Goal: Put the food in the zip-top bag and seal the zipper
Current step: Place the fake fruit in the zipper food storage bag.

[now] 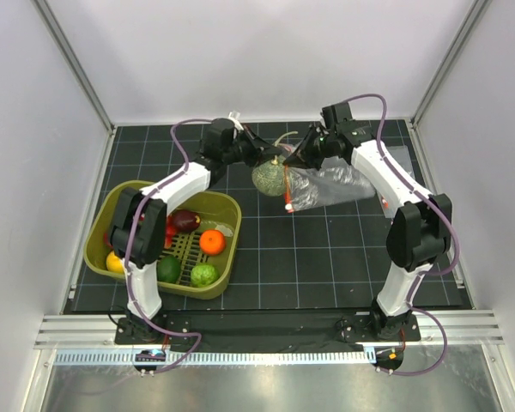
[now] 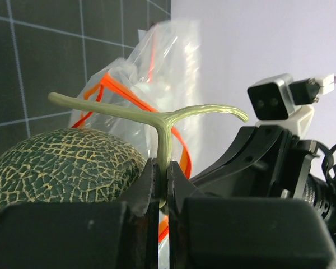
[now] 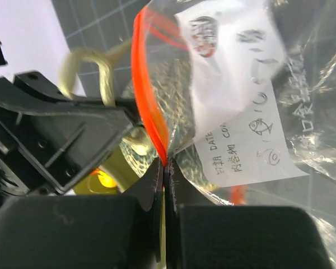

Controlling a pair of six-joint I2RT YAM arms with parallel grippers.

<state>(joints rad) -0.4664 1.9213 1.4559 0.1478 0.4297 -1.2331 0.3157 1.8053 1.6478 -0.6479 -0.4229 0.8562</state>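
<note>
In the upper middle of the top view, the left gripper (image 1: 273,158) is pinched tight on the thin T-shaped stem (image 2: 166,140) of the pale-green netted melon (image 1: 269,178). The melon sits right at the mouth of the zip-top bag (image 1: 330,182). The right gripper (image 1: 299,157) is pressed together on the bag's rim, clamping the orange-red zipper (image 3: 149,101) (its wrist view shows the strip running straight into the closed jaws) and holding the mouth up. The chief risk, as I judge it, is the stem: it is slender, and the round fruit could twist or slip out of that pinch and roll across the dark mat (image 1: 326,257). The mouth also looks barely wider than the melon, so pushing in could drag the film from the right pinch or fold the rim shut. The rest of the food, the orange (image 1: 211,242) among it, lies in the olive basket (image 1: 232,209) at lower left.
</note>
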